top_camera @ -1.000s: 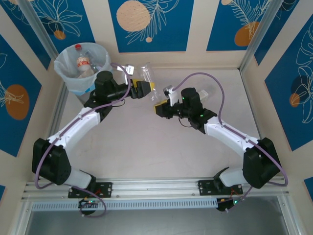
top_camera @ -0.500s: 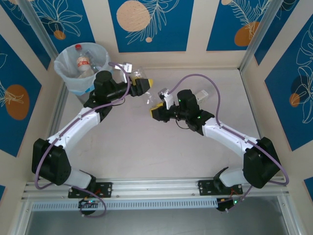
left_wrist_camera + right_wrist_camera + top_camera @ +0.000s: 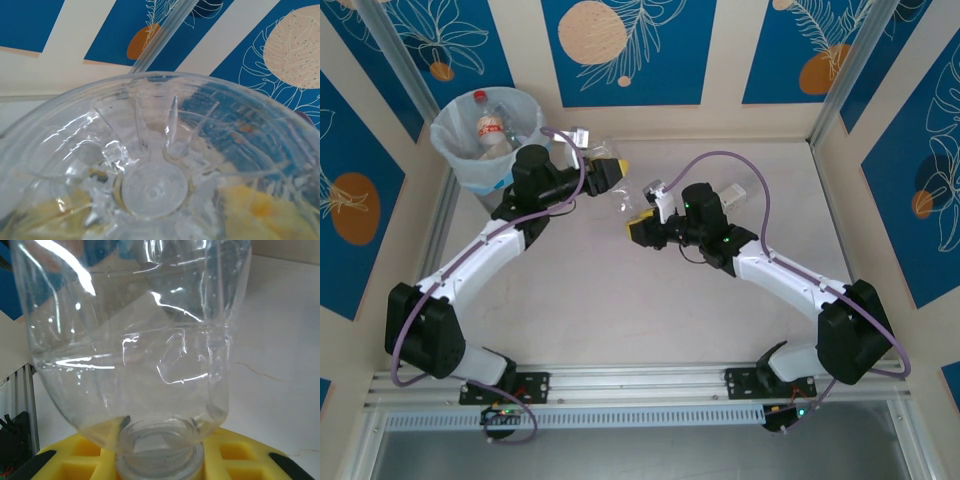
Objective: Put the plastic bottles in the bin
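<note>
At right hand point(image 3: 160, 462), bottle point(image 3: 130, 340) neck clamped

Overhead camera looks down across the whole tabletop point(image 3: 620, 300) from its near edge. Wrist cameras sit tight against the same clear bottle point(image 3: 155, 185).

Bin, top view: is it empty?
No, a red-capped bottle with a label lies inside the bin.
</note>
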